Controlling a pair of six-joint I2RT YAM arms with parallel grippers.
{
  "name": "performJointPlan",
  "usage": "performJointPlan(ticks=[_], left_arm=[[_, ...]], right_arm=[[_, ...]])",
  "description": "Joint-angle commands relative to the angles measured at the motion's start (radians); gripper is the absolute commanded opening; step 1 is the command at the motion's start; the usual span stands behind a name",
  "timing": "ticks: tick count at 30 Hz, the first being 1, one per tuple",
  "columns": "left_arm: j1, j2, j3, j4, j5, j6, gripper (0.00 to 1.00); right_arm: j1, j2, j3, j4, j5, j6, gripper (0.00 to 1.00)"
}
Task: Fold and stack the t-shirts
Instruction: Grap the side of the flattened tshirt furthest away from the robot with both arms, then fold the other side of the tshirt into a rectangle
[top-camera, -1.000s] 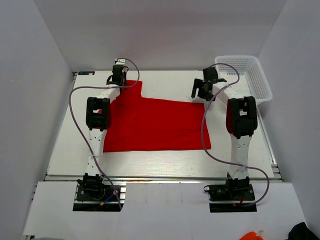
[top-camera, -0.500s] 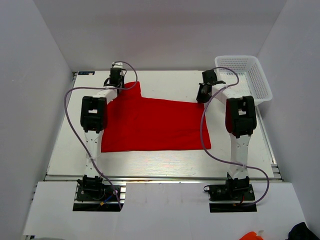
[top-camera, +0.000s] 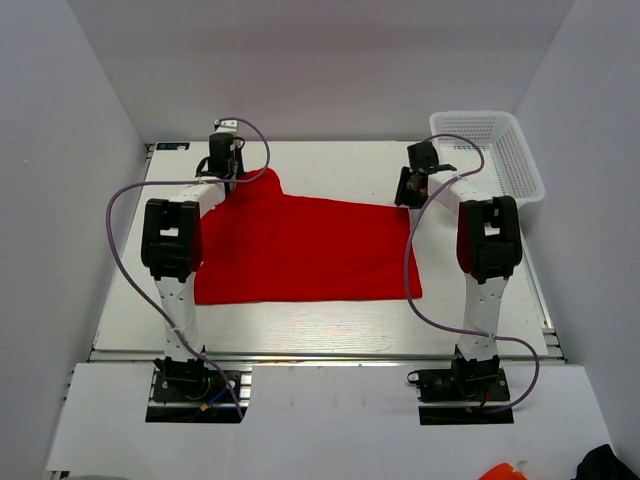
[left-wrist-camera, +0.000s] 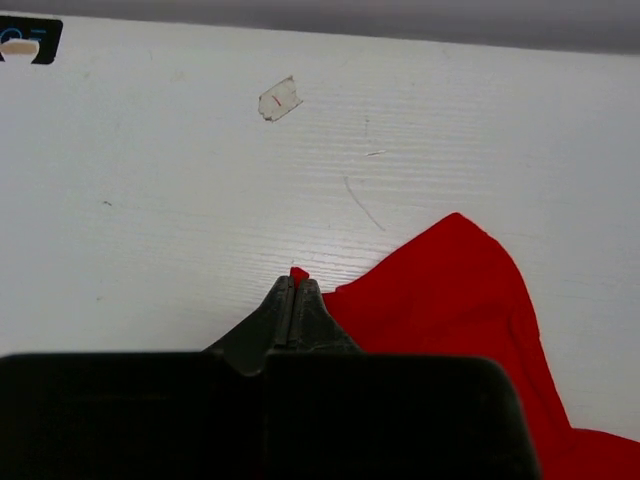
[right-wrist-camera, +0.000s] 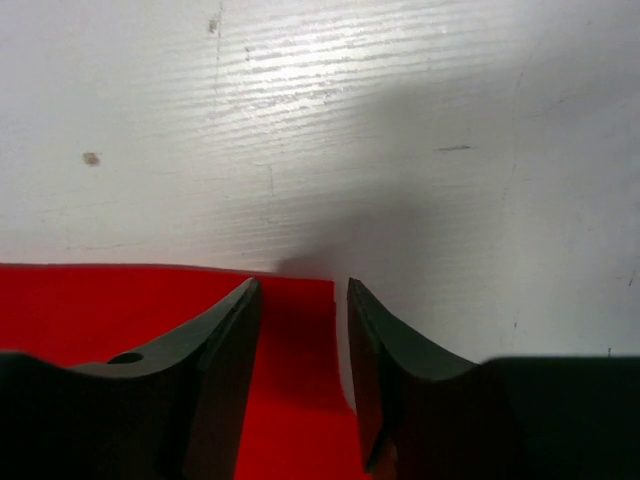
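A plain red t-shirt (top-camera: 305, 250) lies spread on the white table, its sleeve at the far left. My left gripper (top-camera: 222, 172) is shut on the sleeve's edge; in the left wrist view a bit of red cloth (left-wrist-camera: 298, 273) sticks out between the closed fingertips (left-wrist-camera: 310, 300) and the sleeve (left-wrist-camera: 450, 300) lies to the right. My right gripper (top-camera: 404, 190) is open over the shirt's far right corner; in the right wrist view that corner (right-wrist-camera: 300, 330) lies between the two fingers (right-wrist-camera: 225, 335), which straddle it.
A white mesh basket (top-camera: 522, 160) stands at the far right corner of the table. A small scrap of tape (left-wrist-camera: 279, 99) and a black label (left-wrist-camera: 28, 38) lie on the table beyond the left gripper. Grey walls close in the table on three sides.
My left gripper has moved left and slightly back, dragging the sleeve and the shirt's left side leftward. My right gripper has shifted slightly at the shirt's far right corner.
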Motion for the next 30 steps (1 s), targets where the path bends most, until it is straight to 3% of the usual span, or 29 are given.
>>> performJointPlan(ticks=[1,5,7,9,11,21,30], left_arm=[[0.002,-0.094,-0.028,0.039,0.041,-0.001,0.0],[0.002,-0.103,-0.038,0.039,0.06,-0.001,0.0],[0.002,-0.113,-0.049,0.048,0.061,-0.001,0.0],[0.002,-0.122,-0.049,0.048,0.061,-0.001,0.0],[0.002,-0.122,-0.049,0.039,0.061,-0.001,0.0],[0.002,-0.309,-0.211,0.048,0.07,-0.022,0.0],[0.011,-0.557,-0.555,0.085,0.059,-0.129,0.0]], right_arm=[[-0.001,-0.03,-0.032,-0.011,0.037,-0.008,0.47],[0.001,-0.007,-0.035,-0.005,-0.001,0.002,0.46],[0.001,0.002,-0.029,-0.004,-0.015,0.005,0.37],[-0.002,0.01,-0.019,-0.007,-0.024,0.011,0.13],[-0.002,0.005,-0.012,0.001,-0.031,0.014,0.0],[0.004,-0.171,-0.094,0.169,-0.067,-0.093,0.0],[0.001,-0.268,-0.249,0.228,-0.101,-0.103,0.0]])
